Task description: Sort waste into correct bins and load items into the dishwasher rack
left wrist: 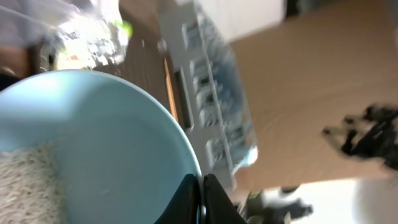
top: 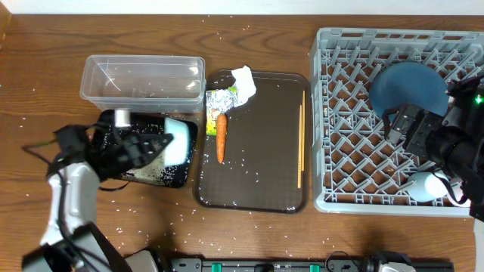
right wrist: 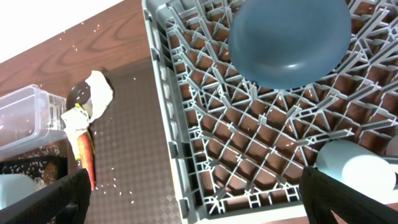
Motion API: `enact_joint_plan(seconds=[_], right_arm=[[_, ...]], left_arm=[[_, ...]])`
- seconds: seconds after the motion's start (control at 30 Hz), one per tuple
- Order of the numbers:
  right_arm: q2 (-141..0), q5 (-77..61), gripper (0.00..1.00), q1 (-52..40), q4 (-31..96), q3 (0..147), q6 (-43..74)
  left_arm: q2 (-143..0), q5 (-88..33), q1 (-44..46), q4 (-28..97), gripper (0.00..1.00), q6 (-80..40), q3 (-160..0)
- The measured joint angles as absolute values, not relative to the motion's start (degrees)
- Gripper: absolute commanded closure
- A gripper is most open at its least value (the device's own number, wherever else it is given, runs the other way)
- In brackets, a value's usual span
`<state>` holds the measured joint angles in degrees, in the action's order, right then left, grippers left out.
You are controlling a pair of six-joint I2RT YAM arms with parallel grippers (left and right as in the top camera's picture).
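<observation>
- Tipping the small light-blue bowl (top: 175,142) over the black tray (top: 185,170), the left claw (left wrist: 200,193) is clenched on its rim. A steeper tilt should slide the rice (left wrist: 28,180) out.
- The left wrist view shows rice inside the bowl, probably clinging; the overhead view hides it.
- The right claw (right wrist: 196,199) hangs released over the rack (right wrist: 186,124), near the upturned blue bowl (right wrist: 286,37).

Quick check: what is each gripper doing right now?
Left gripper: closed on the rim of the light-blue bowl.
Right gripper: open, holding nothing, above the rack.
</observation>
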<state>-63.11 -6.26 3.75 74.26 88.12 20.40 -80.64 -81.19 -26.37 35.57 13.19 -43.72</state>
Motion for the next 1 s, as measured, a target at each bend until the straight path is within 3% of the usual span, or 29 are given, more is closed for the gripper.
enact_joint_plan(seconds=[0.33, 0.63, 0.9, 1.0], right_arm=[[-63.1, -6.3, 0.01, 3.7, 74.3, 88.1, 20.4], [-63.1, -6.5, 0.01, 3.7, 74.3, 88.1, 20.4], [-63.1, -6.5, 0.01, 3.7, 74.3, 88.1, 20.4], [-63.1, -6.5, 0.01, 3.7, 74.3, 88.1, 20.4]], left_arm=[[-72.8, -60.9, -2.1, 30.9, 0.95, 5.3, -43.7], [-73.8, -29.9, 24.4, 29.5, 0.94, -1.2, -43.8], [-81.1, -14.9, 35.8, 29.4, 0.93, -3.0, -43.8], [-84.2, -12.5, 37.3, 29.4, 0.85, -3.2, -43.8]])
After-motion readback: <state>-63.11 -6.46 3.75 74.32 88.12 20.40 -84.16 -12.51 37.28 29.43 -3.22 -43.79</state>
